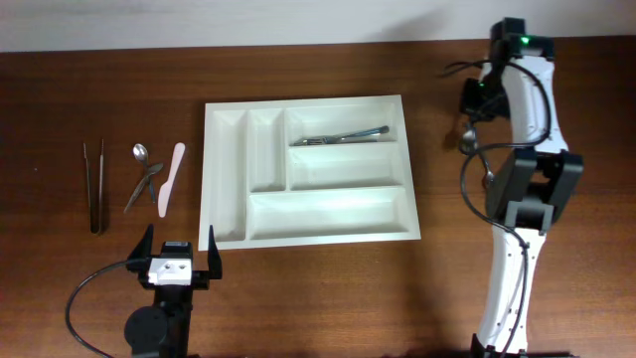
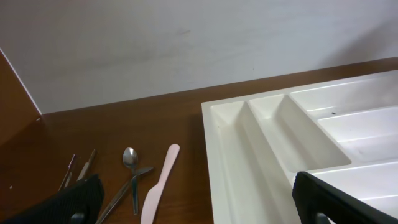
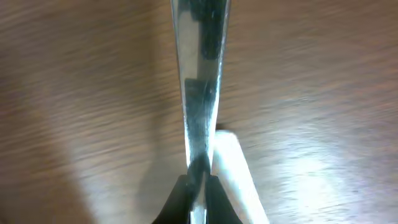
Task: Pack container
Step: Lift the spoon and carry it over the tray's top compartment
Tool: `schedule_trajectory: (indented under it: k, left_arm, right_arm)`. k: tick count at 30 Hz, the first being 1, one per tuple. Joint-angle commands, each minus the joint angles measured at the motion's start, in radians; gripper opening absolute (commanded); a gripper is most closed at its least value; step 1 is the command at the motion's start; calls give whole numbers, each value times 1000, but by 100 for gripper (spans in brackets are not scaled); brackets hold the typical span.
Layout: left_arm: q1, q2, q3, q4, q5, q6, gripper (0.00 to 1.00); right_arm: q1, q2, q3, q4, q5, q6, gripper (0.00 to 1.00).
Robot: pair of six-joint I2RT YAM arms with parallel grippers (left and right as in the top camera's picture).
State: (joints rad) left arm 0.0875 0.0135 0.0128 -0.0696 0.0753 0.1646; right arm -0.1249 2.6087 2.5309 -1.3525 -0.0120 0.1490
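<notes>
A white cutlery tray [image 1: 410, 169] lies mid-table with a metal fork [image 1: 343, 136] in its upper right compartment. Left of it lie a pink knife [image 1: 171, 179], a metal spoon [image 1: 140, 152] crossed by another metal utensil [image 1: 144, 186], and a pair of dark tongs [image 1: 94, 184]. My left gripper [image 1: 179, 239] is open and empty near the tray's front left corner. The left wrist view shows the tray [image 2: 224, 155], the pink knife [image 2: 158, 183] and the spoon [image 2: 130, 158]. My right gripper [image 3: 199, 180] is shut on a shiny metal utensil [image 3: 199, 93], right of the tray [image 1: 467, 134].
In the right wrist view a white object [image 3: 233, 168] lies on the wood just below the held utensil; I cannot tell what it is. The right arm [image 1: 527, 189] stands along the table's right side. A pale wall borders the table's far edge.
</notes>
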Motion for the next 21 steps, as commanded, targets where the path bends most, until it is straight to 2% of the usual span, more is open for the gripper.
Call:
schedule_trajectory:
  k: [1,11,21]
  left_arm:
    - [5,-8,-4,-3,14,10,99]
    - [5,-8,-4,-3,14,10,99]
    - [5,-8,-4,-3,14,10,99]
  right_arm:
    - [53,-2,87,-12,-4,-50,4]
    - [146,-3,313,-84,-84,-256,4]
    - [277,-3,354,-190,-178,-656,4]
